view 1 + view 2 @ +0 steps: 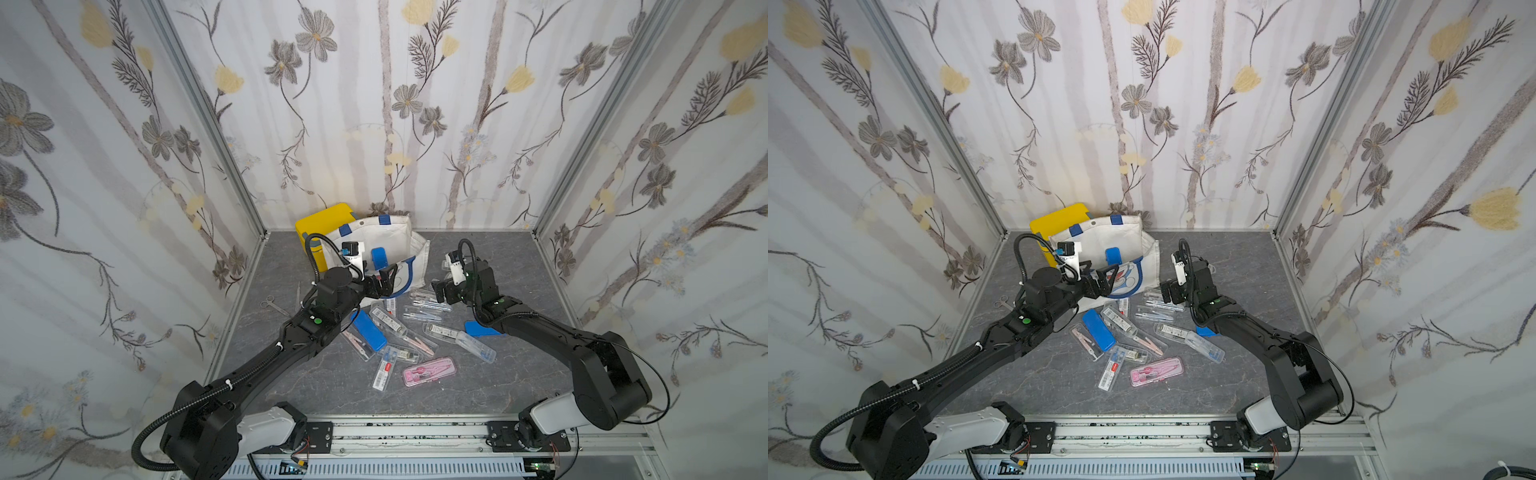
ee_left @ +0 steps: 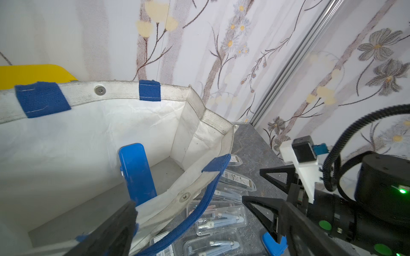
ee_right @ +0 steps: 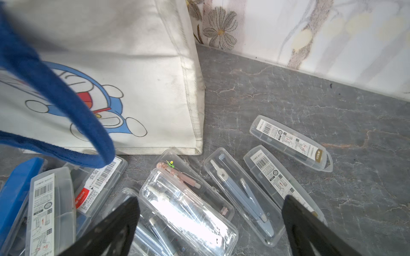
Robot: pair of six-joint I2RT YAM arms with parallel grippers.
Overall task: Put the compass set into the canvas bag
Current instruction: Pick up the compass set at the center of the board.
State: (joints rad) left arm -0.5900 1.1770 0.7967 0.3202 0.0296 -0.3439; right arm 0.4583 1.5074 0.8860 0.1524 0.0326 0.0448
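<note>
My right claw [image 3: 210,199] hangs wide open, empty, right above a clear compass case [image 3: 188,209] lying slantwise to my closing line, so I'd judge a wrist turn first. The bag [image 3: 144,66] stands close beyond, leftward; my left claw [image 1: 383,281], open too, is at its rim.

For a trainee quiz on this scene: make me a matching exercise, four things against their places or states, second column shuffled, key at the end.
1. pink compass case
2. upright blue case
3. yellow box
4. right claw

A. behind the canvas bag
B. open, above clear cases
C. flat on the table
D. inside the canvas bag

Pairs: 1-C; 2-D; 3-A; 4-B
</note>
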